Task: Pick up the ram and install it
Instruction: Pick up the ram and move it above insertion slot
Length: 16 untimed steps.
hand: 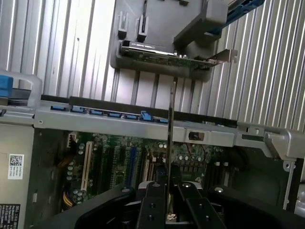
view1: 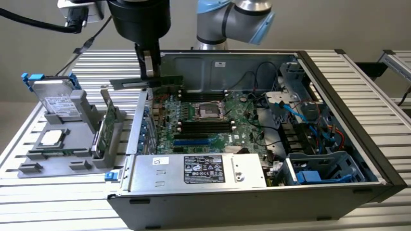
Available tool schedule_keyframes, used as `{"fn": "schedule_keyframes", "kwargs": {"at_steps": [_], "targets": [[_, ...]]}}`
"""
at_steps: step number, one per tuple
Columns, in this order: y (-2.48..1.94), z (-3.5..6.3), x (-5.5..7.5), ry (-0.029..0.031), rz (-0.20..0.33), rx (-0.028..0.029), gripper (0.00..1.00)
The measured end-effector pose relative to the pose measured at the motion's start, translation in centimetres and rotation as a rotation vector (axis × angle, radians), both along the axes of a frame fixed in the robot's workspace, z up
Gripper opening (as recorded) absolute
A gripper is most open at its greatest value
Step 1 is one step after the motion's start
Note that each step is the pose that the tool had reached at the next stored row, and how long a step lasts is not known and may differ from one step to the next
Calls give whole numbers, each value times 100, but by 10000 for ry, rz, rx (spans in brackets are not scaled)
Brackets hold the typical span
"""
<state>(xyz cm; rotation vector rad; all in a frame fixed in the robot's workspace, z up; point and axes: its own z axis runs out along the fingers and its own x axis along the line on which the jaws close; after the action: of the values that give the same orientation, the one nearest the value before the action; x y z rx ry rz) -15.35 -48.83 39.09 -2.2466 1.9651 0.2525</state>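
The gripper point(view1: 151, 76) is clamped on the ram point(view1: 127, 83) and holds it level, clear of everything, just above the open computer case's point(view1: 244, 208) far edge, at its corner on the exterior view's left.

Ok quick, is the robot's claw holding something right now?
Gripper: closed, holding the ram in the air above the open computer case.

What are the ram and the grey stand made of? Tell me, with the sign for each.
The ram looks like green circuit board, matt, thin and flat. The grey stand is probably moulded plastic: uniform matt grey, no glint.
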Motion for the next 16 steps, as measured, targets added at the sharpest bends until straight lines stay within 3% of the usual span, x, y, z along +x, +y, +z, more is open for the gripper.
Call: {"fn": "schedule_keyframes", "kwargs": {"at_steps": [6, 9, 10, 15, 16], "targets": [[20, -22, 158, 0, -32, -63, 15], [48, -70, 323, 1, -230, -100, 15], [72, -128, 442, 1, -547, -207, 15], [75, -130, 524, -24, -569, -1086, 15], [79, -132, 540, -28, -578, -1183, 15]]}}
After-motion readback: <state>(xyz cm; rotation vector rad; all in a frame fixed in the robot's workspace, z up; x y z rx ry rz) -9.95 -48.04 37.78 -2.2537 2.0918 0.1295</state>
